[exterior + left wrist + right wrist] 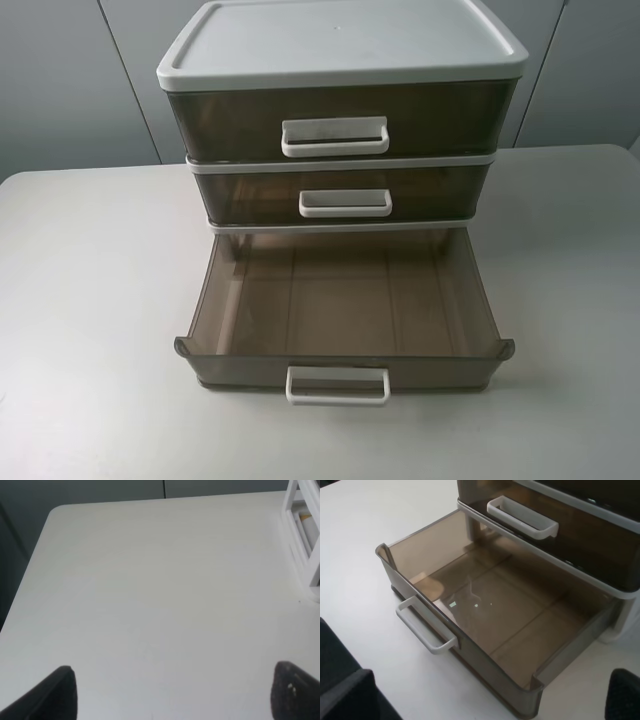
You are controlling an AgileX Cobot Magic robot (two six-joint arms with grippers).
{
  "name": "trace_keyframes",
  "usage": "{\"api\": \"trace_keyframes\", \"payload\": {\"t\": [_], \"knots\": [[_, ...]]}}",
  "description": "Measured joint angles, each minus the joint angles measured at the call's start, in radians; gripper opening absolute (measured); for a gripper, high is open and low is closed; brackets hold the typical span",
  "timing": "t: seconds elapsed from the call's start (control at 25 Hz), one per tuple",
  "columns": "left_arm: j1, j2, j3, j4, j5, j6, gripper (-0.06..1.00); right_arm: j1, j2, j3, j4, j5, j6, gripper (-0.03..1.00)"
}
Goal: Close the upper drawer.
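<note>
Left of the drawer unit (340,40), our left claw (172,695) hangs over open bench (150,580), fingers spread wide, with only the unit's white corner edge nearby. Within the unit, the upper drawer (250,195) sits in the top tier, its front flush with the frame and its white handle (345,203) unobstructed. Beneath it, the lowest drawer (345,310) juts far out over the bench. At the unit's right, our right claw (485,700) is spread apart, facing that drawer's front rim and clear of it.
</note>
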Motion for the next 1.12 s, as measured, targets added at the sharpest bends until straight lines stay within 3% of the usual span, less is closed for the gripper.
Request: {"api": "trace_keyframes", "payload": {"t": [0.2,0.36,0.64,0.84,1.12], "knots": [[0.000,0.000,0.000,0.000,0.000,0.000,0.74,0.000,-0.002,0.000,0.006,-0.001,-0.004,0.68],[0.000,0.000,0.000,0.001,0.000,0.002,0.74,-0.097,0.045,0.000,0.012,-0.001,-0.011,0.68],[0.000,0.000,0.000,0.001,0.000,0.006,0.74,-0.434,0.085,0.000,0.020,-0.004,-0.035,0.68],[0.000,0.000,0.000,0.001,0.000,0.006,0.74,-0.730,0.085,0.000,0.065,-0.004,-0.080,0.68],[0.000,0.000,0.000,0.001,0.000,0.004,0.74,-1.000,0.001,0.001,0.162,-0.012,-0.206,0.68]]}}
